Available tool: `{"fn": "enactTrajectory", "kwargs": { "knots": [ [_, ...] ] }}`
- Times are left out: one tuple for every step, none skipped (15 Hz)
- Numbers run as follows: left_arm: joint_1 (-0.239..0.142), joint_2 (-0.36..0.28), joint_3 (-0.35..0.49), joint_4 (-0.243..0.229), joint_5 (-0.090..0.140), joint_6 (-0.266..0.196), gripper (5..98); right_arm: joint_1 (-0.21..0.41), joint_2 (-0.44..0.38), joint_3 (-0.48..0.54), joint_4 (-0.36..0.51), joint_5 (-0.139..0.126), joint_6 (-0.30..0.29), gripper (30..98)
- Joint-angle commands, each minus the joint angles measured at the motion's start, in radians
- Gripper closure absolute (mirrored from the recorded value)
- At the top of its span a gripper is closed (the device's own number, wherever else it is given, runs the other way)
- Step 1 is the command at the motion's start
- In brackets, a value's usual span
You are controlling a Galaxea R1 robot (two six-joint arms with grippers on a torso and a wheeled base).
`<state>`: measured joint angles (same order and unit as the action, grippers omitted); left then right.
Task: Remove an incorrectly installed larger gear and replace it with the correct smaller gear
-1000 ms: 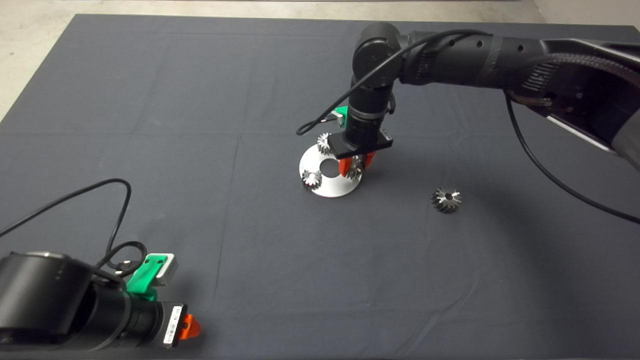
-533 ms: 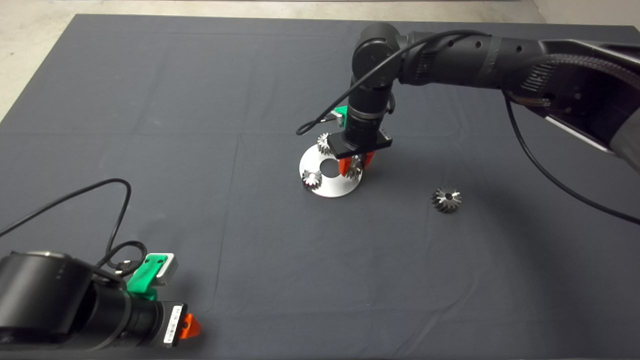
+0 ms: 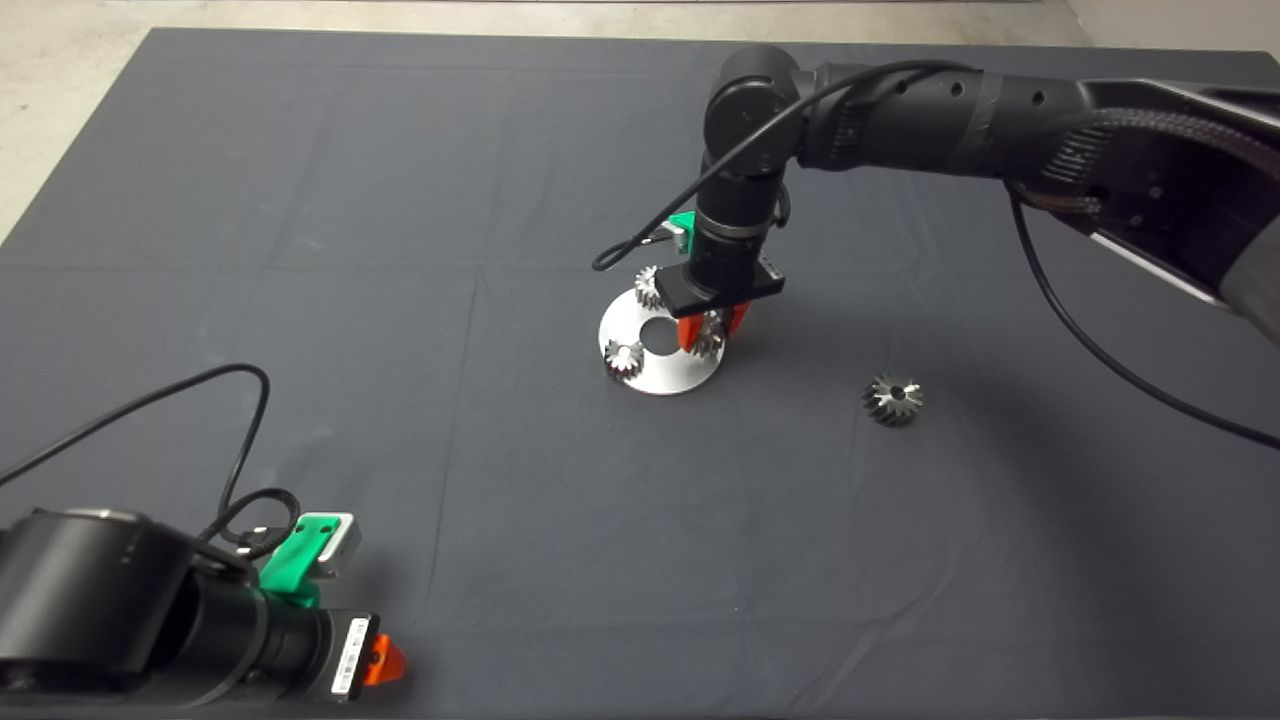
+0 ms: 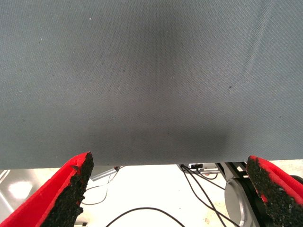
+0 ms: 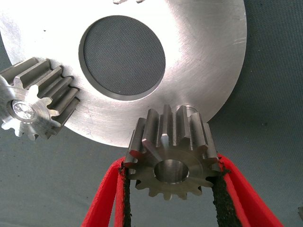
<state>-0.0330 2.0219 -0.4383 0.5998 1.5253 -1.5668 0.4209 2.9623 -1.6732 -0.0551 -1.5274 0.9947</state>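
Observation:
My right gripper (image 3: pixel 712 335) is shut on the smaller gear (image 5: pixel 170 151), a shiny silver gear with an open centre hole. It holds the gear at the right rim of the round silver plate (image 3: pixel 660 375), also seen in the right wrist view (image 5: pixel 208 56). The red fingers (image 5: pixel 106 198) press the gear from both sides. I cannot tell whether the gear sits on the plate. The larger gear (image 3: pixel 892 399), dark grey and cone-shaped, lies alone on the mat to the right of the plate. My left gripper (image 3: pixel 383 660) is parked open at the lower left.
Two more small silver gears stand on the plate, one at its front left (image 3: pixel 623 358), also in the right wrist view (image 5: pixel 33 101), and one at its back (image 3: pixel 650 287). A black cable (image 3: pixel 230 440) loops over the mat by the left arm.
The left arm has shifted slightly toward the front edge of the mat. The right gripper, the held gear and the other gears have stayed in place.

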Motion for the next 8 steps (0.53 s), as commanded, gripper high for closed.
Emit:
{"fn": "enactTrajectory", "kwargs": {
  "knots": [
    [0.002, 0.019, -0.032, 0.011, 0.041, -0.006, 19.7, 0.029, -0.01, 0.04, -0.034, -0.112, 0.001, 93.9],
    [0.002, 0.028, -0.037, 0.012, 0.039, -0.006, 19.7, 0.03, -0.026, 0.072, -0.034, -0.112, 0.008, 93.9],
    [0.004, 0.031, -0.042, 0.014, 0.039, -0.006, 19.7, 0.033, -0.037, 0.111, -0.034, -0.111, 0.015, 94.0],
    [0.019, 0.031, -0.048, 0.023, 0.039, -0.006, 19.7, 0.036, -0.047, 0.144, -0.034, -0.111, 0.03, 93.9],
    [0.034, 0.03, -0.048, 0.032, 0.041, -0.004, 19.7, 0.041, -0.048, 0.161, -0.034, -0.111, 0.039, 93.9],
    [0.039, 0.031, -0.048, 0.034, 0.039, -0.004, 19.7, 0.047, -0.05, 0.178, -0.034, -0.111, 0.044, 93.8],
    [0.041, 0.03, -0.048, 0.035, 0.039, -0.004, 19.7, 0.049, -0.05, 0.19, -0.034, -0.109, 0.049, 93.5],
    [0.041, 0.03, -0.048, 0.034, 0.041, -0.004, 19.7, 0.049, -0.053, 0.19, -0.034, -0.109, 0.059, 93.6]
  ]
}}
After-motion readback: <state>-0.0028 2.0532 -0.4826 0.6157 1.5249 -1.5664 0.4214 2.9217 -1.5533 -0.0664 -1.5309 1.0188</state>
